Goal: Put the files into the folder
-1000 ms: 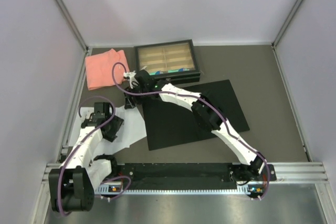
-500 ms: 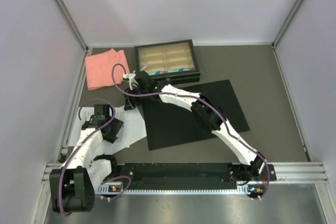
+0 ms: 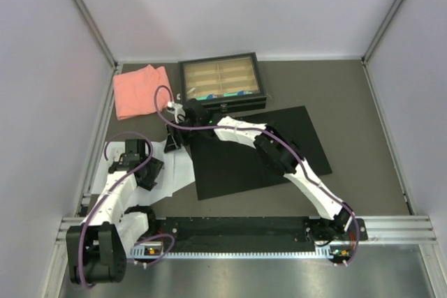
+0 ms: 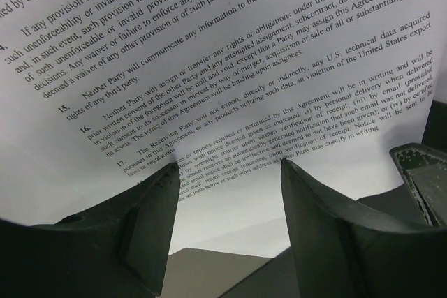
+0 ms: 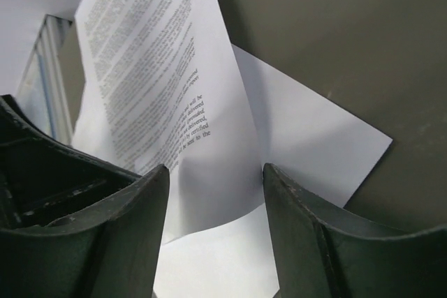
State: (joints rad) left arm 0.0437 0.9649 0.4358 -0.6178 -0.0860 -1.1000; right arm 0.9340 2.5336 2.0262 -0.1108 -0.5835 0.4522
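The folder [image 3: 258, 151] lies open on the table, black inside facing up. The files [image 3: 178, 169] are white printed sheets spread just left of it. My left gripper [image 3: 144, 170] stands over their left part; in the left wrist view its jaws [image 4: 230, 172] are open, tips down on a printed sheet [image 4: 230, 54]. My right gripper [image 3: 174, 139] is at the sheets' far corner by the folder's left edge. Its jaws [image 5: 213, 172] are open, and a printed sheet [image 5: 154, 82] bulges up in a ridge between the fingers, over another white sheet [image 5: 314, 137].
A folded salmon-pink cloth [image 3: 140, 91] lies at the far left. A black-framed tray [image 3: 222, 82] with tan compartments stands behind the folder. Walls and metal rails close in the table on three sides.
My right gripper has shifted a little nearer over the sheets' corner. Both pairs of jaws have narrowed slightly. The left arm has barely moved.
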